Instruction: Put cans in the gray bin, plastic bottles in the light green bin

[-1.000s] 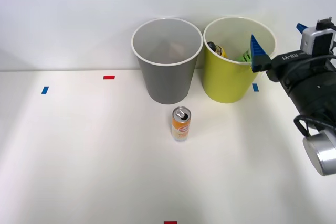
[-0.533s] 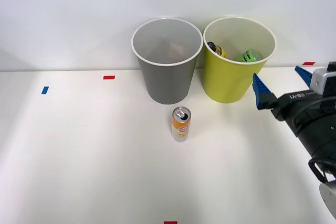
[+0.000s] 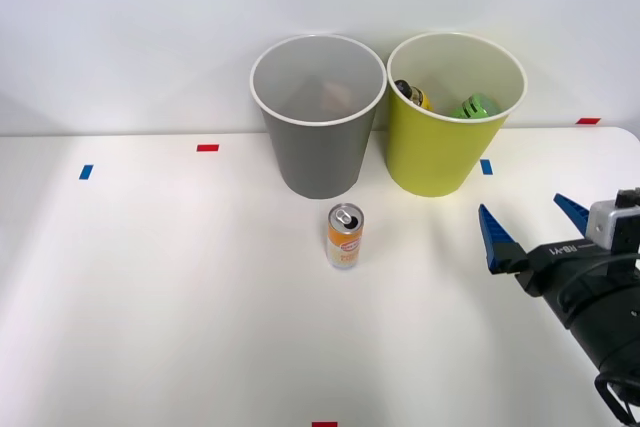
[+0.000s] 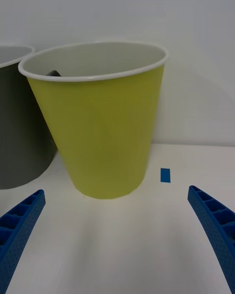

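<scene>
The can (image 3: 345, 236) stands upright on the white table (image 3: 150, 287), alone, just in front of the gray bin (image 3: 318, 117) and a little toward the light green bin (image 3: 455, 112). Its silver top with the pull-tab opening faces up; the orange-and-white print on its side is too small to read.

The two bins stand side by side at the back of the table against the wall, rims close together; I cannot tell whether they touch. Inside the light green bin, the yellow-labelled bottle (image 3: 413, 94) shows only its black cap and a bit of yellow near the rim on the gray bin's side, and the green bottle (image 3: 475, 106) pokes up only as a bright green patch; the bin's wall hides the rest of both. Something pale lies low in the gray bin, too dim to make out.

The right tool (image 3: 532, 224) hangs over the table near its right edge, well apart from the can and in front of the light green bin. Its blue ribbed fingers (image 3: 494, 236) are spread wide with nothing between them. The arm behind it runs off the frame.

From the wrist, the light green bin (image 4: 105, 127) stands straight ahead between the two spread fingers (image 4: 19, 225), a dark bit of cap just peeking over its rim. The gray bin (image 4: 22, 127) is cut off at the edge. A small blue tape mark (image 4: 165, 175) lies on the table beside the green bin's base.
</scene>
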